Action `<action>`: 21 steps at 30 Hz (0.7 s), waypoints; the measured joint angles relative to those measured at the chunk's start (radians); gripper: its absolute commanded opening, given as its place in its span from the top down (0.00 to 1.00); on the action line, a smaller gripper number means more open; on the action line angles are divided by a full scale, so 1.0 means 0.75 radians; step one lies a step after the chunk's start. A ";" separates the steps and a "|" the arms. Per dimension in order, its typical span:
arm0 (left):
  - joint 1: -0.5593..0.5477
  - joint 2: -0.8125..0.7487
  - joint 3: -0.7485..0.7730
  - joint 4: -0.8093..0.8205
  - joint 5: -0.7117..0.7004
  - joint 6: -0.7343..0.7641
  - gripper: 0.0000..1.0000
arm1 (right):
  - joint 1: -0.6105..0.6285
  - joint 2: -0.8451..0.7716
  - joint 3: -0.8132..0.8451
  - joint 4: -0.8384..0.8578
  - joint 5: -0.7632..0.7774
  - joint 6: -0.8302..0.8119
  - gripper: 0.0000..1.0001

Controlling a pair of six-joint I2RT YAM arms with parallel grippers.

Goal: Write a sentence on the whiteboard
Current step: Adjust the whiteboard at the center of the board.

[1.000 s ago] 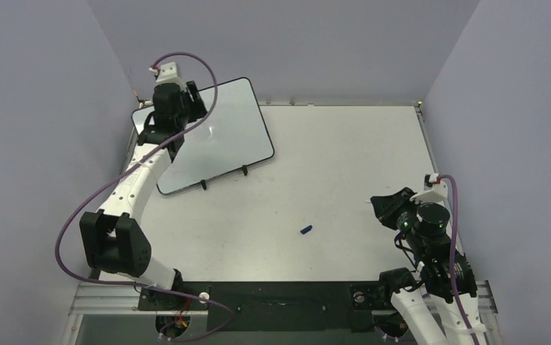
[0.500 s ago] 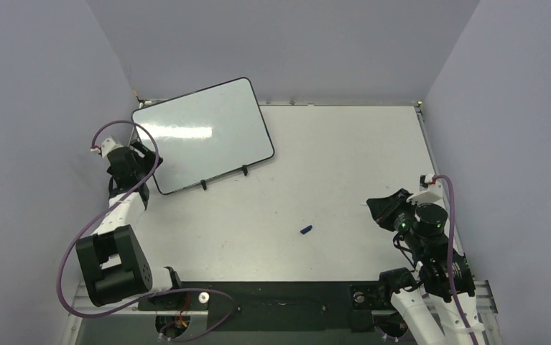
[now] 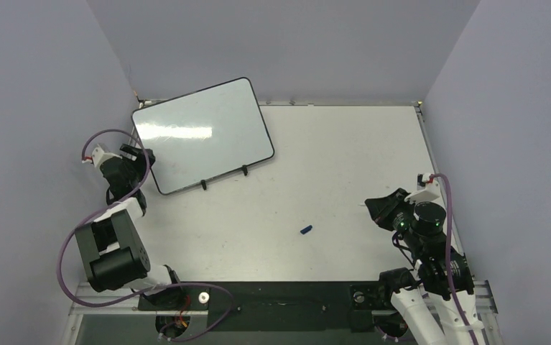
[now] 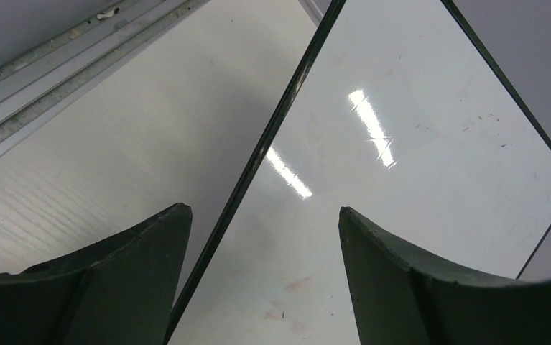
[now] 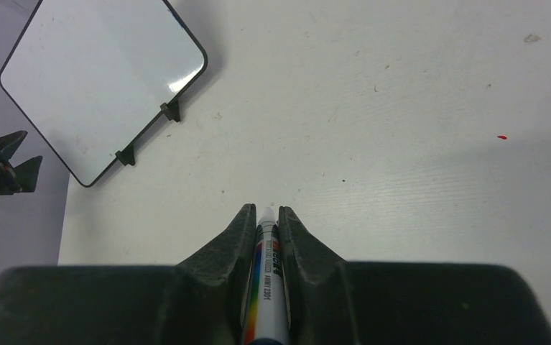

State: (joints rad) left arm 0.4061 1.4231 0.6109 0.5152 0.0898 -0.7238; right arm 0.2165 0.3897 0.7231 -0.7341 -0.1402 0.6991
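Whiteboard [image 3: 200, 133]: we find it at the far left of the bench [image 3: 344, 158], turned at an angle, its near long edge facing the middle of the bench.
Feet: two small black feet [image 3: 243, 171] sit on that near long edge.
Board face: glossy white inside a thin black frame with rounded corners. Bright streaks of reflected light cross it. The left wrist view shows us a few faint reddish smudges and dark specks.
Left pincer [image 4: 263, 212]: spread wide open and holding nothing, just beside the board's left short edge. In its own camera the black frame runs up between the two fingers [image 4: 114, 287]. We cannot tell whether either finger touches it.
Right pincer [image 5: 266, 210]: closed on a marker [image 5: 265, 287], over the right side of the bench, well apart from the board and pointing roughly towards it.
Marker: a white barrel lies lengthwise between the fingers, its pale tip poking just past the fingertips. A rainbow band runs along the barrel beside a line of black print.
Writing: the barrel print is the only lettering we can make out. It looks like small capitals, perhaps a maker's name, but it is too small and blurred for us to read.
Blue piece [image 3: 305, 230]: a small blue object lies on the bench near the middle, apart from both arms and from the board.
Red speck [image 5: 501, 136]: a tiny red mark shows on the bench surface in the right wrist view.
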 measured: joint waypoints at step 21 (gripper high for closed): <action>-0.073 0.238 0.000 0.218 0.125 -0.066 0.28 | 0.000 0.000 0.000 -0.001 -0.020 -0.011 1.00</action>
State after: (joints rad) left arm 0.3511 1.6012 0.6109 0.6785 0.1833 -0.7734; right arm 0.2165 0.3897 0.7231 -0.7349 -0.1555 0.6910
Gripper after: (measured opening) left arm 0.719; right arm 0.107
